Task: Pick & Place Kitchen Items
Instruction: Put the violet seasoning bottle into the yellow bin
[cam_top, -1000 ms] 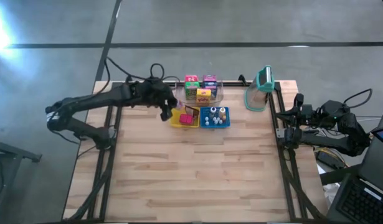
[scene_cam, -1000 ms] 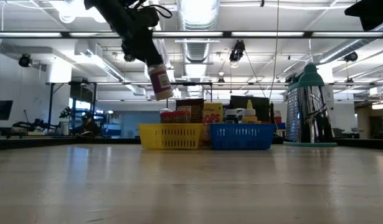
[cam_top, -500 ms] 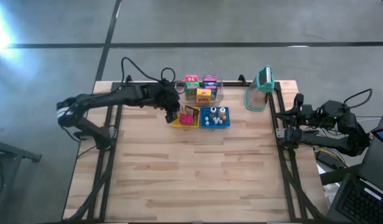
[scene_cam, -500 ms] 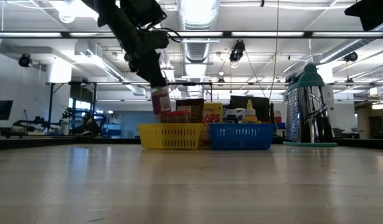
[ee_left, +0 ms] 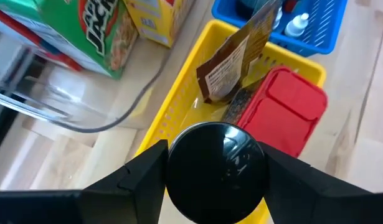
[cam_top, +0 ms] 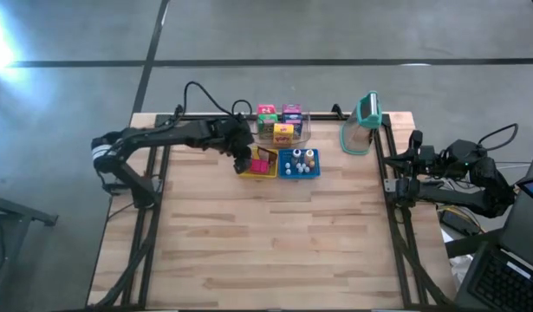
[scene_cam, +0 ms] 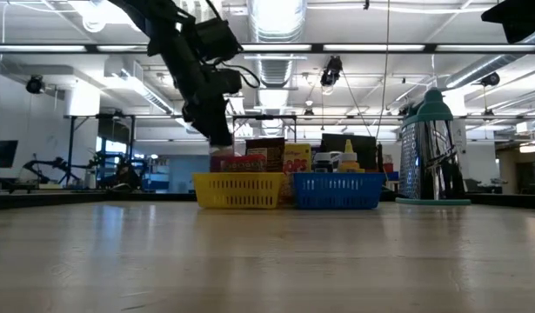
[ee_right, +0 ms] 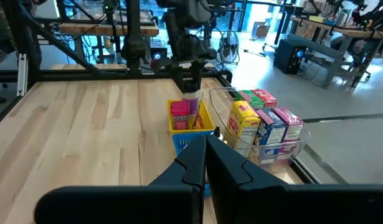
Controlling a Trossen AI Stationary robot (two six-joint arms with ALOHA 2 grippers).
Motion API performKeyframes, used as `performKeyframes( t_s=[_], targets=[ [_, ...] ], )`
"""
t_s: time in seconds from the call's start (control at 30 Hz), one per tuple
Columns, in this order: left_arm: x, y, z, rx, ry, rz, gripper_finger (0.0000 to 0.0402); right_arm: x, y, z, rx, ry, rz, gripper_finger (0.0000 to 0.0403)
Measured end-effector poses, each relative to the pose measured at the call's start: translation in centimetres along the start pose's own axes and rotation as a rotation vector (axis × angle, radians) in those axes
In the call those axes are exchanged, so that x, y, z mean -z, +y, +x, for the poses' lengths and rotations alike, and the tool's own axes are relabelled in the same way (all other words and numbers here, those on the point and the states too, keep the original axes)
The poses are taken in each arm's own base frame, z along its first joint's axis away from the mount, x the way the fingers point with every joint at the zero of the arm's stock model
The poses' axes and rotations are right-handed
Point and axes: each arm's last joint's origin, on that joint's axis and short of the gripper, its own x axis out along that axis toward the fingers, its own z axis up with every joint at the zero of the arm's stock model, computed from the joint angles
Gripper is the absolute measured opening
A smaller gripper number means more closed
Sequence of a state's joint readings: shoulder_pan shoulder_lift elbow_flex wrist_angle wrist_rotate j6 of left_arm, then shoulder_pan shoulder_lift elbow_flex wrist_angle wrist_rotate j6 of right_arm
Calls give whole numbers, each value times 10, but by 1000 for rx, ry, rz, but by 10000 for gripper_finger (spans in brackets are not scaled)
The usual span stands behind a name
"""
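Small bottle [ee_left: 216, 171], dark round cap upward, pinched at the cap between the two fingers of the left pincer [cam_top: 243, 157]. Hanging upright over the near-left corner of the yellow basket [ee_left: 172, 93], base below the rim and hidden in the low view; touching the basket floor or not, impossible to tell. Already lying inside that basket: red carton [ee_left: 284, 112] and brown packet [ee_left: 235, 62], the packet leaning toward the blue basket [ee_left: 322, 31] just beside.

Probably light and rigid plastic, smooth and glossy on the cap, so prone to slipping or swinging under a loose grip. Best held as now, squarely across the cap or just under it on the neck, fingers level, body kept vertical. Likely to topple on release, being tall over a narrow base and with little free floor beside the carton.

Right pincer [ee_right: 203, 155] pressed together, holding nothing, parked at the right edge of the worktop [cam_top: 266, 243], well apart from the baskets.
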State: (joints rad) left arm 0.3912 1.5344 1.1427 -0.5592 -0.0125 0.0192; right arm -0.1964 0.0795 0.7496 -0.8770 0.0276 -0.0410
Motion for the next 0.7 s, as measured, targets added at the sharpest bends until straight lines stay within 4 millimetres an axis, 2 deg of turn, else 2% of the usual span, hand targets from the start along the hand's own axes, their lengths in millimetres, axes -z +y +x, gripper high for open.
performKeyframes(
  t_s=[0.37,0.7],
  targets=[
    [2,5,24,30,46,-19,225,0,0,0,0,0,0,8],
    [3,7,27,43,53,-32,248,0,0,0,0,0,0,8]
  ],
)
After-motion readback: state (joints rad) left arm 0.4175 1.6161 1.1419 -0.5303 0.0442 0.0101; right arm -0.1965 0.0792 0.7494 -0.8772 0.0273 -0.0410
